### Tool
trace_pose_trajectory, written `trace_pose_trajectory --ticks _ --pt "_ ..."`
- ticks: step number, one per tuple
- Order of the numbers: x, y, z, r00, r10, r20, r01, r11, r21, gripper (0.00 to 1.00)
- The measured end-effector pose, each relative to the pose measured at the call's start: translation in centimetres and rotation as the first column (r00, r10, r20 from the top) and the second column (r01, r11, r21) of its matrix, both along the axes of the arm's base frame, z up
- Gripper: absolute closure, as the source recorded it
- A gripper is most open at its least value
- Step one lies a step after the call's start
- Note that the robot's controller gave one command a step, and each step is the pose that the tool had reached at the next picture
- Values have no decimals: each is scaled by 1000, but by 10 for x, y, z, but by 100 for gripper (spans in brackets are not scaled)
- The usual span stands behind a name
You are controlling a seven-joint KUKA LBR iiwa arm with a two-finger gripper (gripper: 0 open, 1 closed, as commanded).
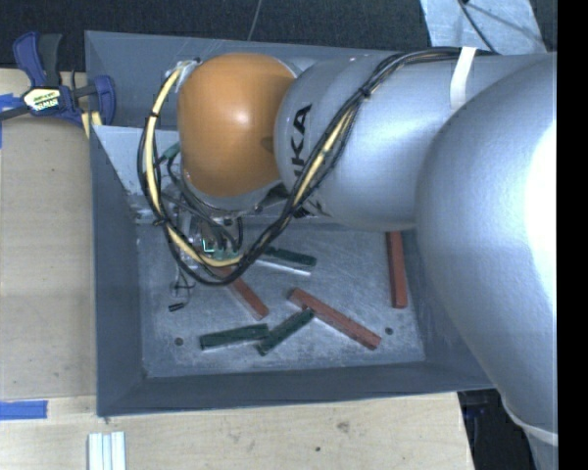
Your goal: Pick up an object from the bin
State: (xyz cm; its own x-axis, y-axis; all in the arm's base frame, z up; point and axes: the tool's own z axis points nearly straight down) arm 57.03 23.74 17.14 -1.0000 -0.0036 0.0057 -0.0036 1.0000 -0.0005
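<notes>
The gripper (211,248) sits low toward the bin's (118,292) ten o'clock; whether it is open or closed cannot be told. A red-brown stick (250,299) lies at its five o'clock, a dark green stick (289,258) at three.

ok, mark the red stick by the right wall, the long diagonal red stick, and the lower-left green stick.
red stick by the right wall (397,270), camera view, mid-length.
long diagonal red stick (335,319), camera view, mid-length.
lower-left green stick (233,337), camera view, mid-length.
</notes>
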Motion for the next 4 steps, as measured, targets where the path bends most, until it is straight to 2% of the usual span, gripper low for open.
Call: trace_pose_trajectory --ticks 1,2,3,4 --pt "2 -1 5 1000 -3 8 3 1000 2 0" --pt "-18 -45 -21 998 -65 10 65 998 4 0" --pt "4 -68 -41 995 -104 9 104 995 1 0" --pt "-9 -91 -77 1000 -2 11 2 1000 2 0"
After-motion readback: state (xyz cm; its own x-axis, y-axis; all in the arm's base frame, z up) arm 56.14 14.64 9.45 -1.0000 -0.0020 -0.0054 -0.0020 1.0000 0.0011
